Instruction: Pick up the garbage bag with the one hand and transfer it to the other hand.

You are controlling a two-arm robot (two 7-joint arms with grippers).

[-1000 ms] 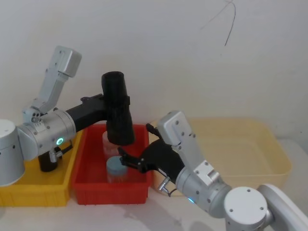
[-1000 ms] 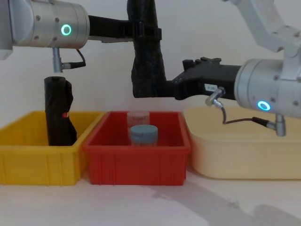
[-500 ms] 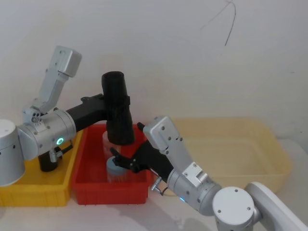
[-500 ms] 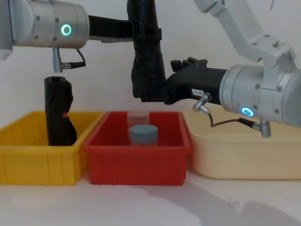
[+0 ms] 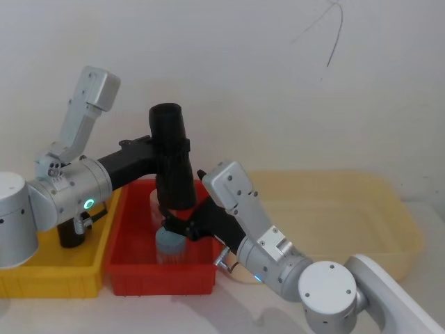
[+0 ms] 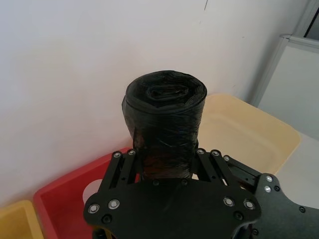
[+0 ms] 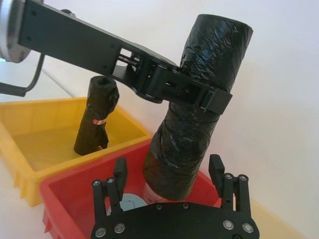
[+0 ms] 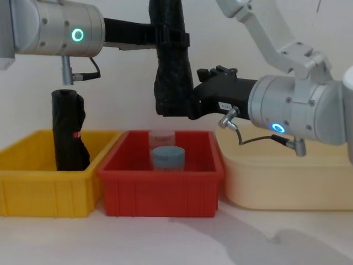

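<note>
Yellow bin (image 8: 33, 182): stands at the far left of the table (image 8: 165, 237), touching the red bin beside it.
Marked roll (image 8: 69, 132): a black roll with a small red mark, standing upright inside the yellow bin and leaning a little.
Left arm: reaches in from the left, high above the bins, and its round joint shows a green ring light (image 8: 78, 35).
Left pincer (image 8: 171, 38): pressed tight around the upper part of the garbage bag, a finger on each side, as the left wrist view shows.
Garbage bag (image 8: 174, 83): a plain black crinkled roll, held upright in the air over the back of the red bin. Its top rises above the left pincer and its lower end hangs clear of the jar below.
Red bin (image 8: 160, 193): sits in the middle, between the yellow bin and the cream tub.
Jar (image 8: 167, 157): clear with a blue lid, standing inside the red bin, below the bag.
Right pincer (image 7: 167, 172): spread wide around the bag's lower end. Its fingers (image 7: 119, 174) stand on either side of the roll with a gap on each side, not touching it.
Right arm: comes in from the right, and its round joint shows a blue ring light (image 8: 274, 128).
Cream tub (image 8: 276, 182): a wide pale tub at the right, just beside the red bin.
</note>
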